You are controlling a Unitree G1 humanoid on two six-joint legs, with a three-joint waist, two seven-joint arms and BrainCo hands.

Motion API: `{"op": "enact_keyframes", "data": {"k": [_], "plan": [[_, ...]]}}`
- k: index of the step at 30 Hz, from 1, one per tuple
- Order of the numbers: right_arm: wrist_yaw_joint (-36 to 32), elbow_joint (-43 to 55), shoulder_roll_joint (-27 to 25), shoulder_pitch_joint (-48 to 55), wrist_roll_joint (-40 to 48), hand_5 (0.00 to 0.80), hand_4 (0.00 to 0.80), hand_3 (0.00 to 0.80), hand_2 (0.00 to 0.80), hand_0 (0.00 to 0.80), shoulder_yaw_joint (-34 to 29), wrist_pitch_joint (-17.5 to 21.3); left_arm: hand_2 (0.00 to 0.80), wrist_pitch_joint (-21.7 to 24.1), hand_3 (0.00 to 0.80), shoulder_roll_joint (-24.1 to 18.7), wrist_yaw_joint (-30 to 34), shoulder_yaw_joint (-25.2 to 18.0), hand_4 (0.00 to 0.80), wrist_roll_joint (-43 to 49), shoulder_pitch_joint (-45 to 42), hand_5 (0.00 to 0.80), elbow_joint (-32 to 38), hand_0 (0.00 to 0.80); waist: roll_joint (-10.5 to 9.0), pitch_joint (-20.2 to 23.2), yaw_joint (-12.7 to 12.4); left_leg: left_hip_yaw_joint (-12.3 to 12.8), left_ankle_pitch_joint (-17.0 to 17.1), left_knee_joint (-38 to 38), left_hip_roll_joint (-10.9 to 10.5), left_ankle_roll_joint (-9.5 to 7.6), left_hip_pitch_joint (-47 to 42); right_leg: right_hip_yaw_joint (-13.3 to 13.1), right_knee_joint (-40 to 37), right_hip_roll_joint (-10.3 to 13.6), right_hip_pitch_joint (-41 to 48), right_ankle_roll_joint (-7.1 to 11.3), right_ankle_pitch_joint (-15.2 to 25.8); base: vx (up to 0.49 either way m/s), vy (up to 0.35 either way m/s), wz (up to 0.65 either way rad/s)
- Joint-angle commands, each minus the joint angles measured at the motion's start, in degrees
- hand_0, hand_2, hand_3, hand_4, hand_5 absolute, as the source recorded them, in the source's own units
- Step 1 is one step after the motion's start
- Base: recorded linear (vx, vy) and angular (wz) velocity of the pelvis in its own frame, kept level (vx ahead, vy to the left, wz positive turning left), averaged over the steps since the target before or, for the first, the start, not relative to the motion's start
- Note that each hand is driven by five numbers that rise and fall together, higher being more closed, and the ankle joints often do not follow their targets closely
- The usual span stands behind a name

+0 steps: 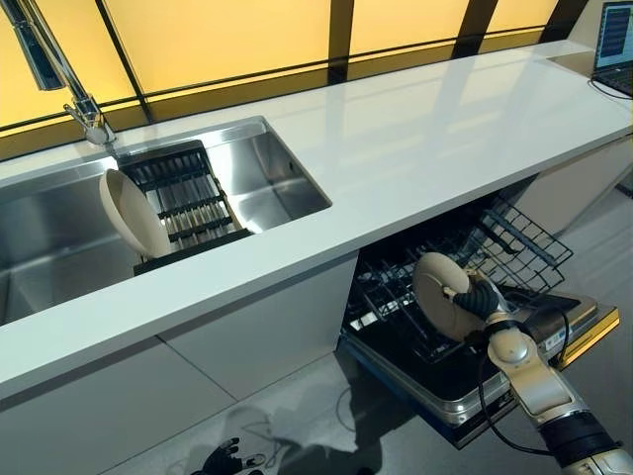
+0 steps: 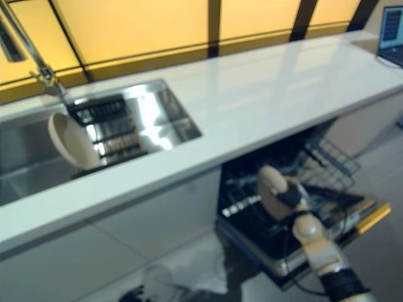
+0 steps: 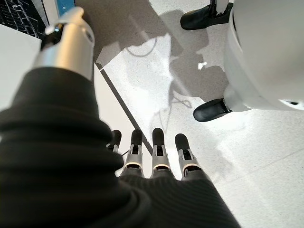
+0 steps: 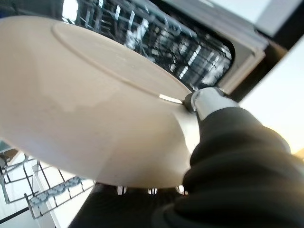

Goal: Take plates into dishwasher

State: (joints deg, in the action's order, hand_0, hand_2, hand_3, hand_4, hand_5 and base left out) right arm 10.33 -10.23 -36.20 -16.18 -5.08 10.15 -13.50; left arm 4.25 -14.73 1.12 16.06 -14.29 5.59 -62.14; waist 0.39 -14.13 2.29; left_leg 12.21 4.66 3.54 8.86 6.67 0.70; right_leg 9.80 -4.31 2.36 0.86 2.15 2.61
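My right hand (image 1: 479, 301) is shut on a cream plate (image 1: 438, 295), holding it on edge just above the pulled-out dishwasher rack (image 1: 514, 247). In the right wrist view the plate's (image 4: 90, 104) underside fills the picture, with my thumb (image 4: 204, 99) pressed on its rim and the rack wires (image 4: 156, 38) behind it. A second cream plate (image 1: 132, 213) stands on edge in the sink (image 1: 267, 183), leaning against a black drying rack (image 1: 183, 203). My left hand (image 3: 152, 156) hangs low over the floor, fingers straight, holding nothing.
The open dishwasher door (image 1: 465, 381) juts out over the floor below the white counter (image 1: 425, 129). A tap (image 1: 59, 69) stands behind the sink. A laptop (image 1: 613, 40) sits at the counter's far right end.
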Motion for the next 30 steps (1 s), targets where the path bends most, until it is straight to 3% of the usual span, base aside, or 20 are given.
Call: {"op": "enact_keyframes", "data": {"k": [1, 30], "plan": [[1.66, -0.52, 1.49, -6.24, -2.64, 0.800, 0.800, 0.800, 0.800, 0.800, 1.12, 1.01, 0.000, 0.21, 0.000, -1.52, 0.26, 1.97, 0.000, 2.22, 3.16, 0.000, -0.81, 0.000, -2.65, 1.34, -0.68, -1.77, 1.35, -0.52, -1.83, -3.17, 3.61, -1.76, 7.64, 2.07, -4.36, 1.17, -2.33, 0.000, 0.000, 0.00], [5.02, -18.45, 2.80, -19.53, -4.94, 0.800, 0.800, 0.800, 0.800, 0.800, 9.40, -5.27, 0.000, -0.01, 0.000, -2.34, 1.89, 5.43, 0.000, 1.58, 8.20, 0.000, -1.28, 0.000, -2.07, -1.76, -3.72, -4.27, 1.46, -0.50, -2.80, -3.61, 6.09, -0.28, 9.13, 2.39, -6.93, 1.04, -2.35, -0.006, -0.002, 0.05]]}}
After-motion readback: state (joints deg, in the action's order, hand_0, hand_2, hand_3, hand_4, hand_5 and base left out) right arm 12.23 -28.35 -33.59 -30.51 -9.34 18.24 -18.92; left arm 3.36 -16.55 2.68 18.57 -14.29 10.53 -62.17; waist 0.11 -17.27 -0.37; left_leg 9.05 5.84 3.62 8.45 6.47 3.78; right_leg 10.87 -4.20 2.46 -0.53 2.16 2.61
